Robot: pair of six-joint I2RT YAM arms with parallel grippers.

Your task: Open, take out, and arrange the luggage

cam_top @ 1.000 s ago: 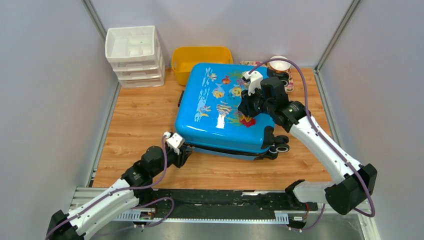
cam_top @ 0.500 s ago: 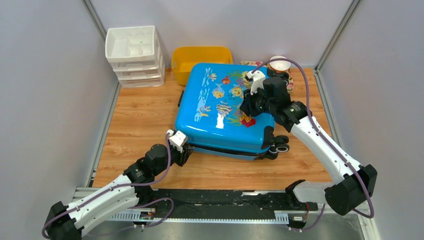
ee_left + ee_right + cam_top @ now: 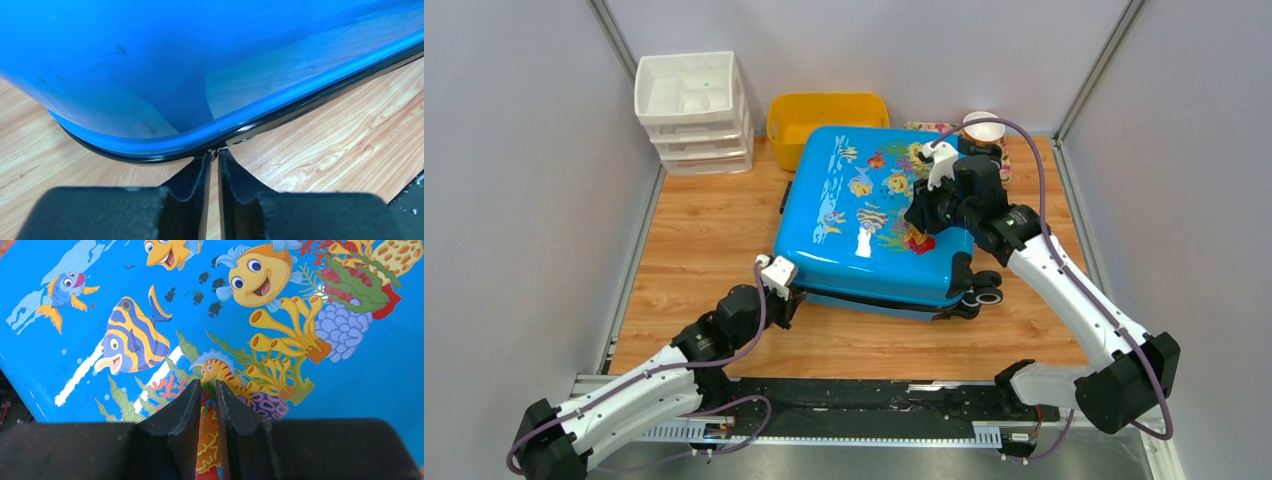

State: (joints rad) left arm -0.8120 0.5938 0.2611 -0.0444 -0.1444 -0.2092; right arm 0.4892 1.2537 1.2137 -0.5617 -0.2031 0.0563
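The bright-blue luggage (image 3: 864, 215) with its fish and coral print lies flat and closed on the wooden table. My left gripper (image 3: 790, 298) is at its near left corner, low by the black zipper seam. In the left wrist view the luggage (image 3: 150, 60) fills the top, and the gripper (image 3: 214, 152) is shut, pinching a small metal zipper pull (image 3: 222, 147) at the seam. My right gripper (image 3: 921, 215) rests on the lid's right part. In the right wrist view it (image 3: 208, 385) is slightly open and empty, tips against the printed lid (image 3: 325, 365).
A white drawer unit (image 3: 692, 110) stands at the back left and a yellow tub (image 3: 824, 115) behind the luggage. A white bowl (image 3: 984, 127) sits at the back right. The luggage's black wheels (image 3: 984, 290) point to the near right.
My left gripper has moved a little right and forward along the luggage's near left corner. My right gripper has stayed in place on the lid.
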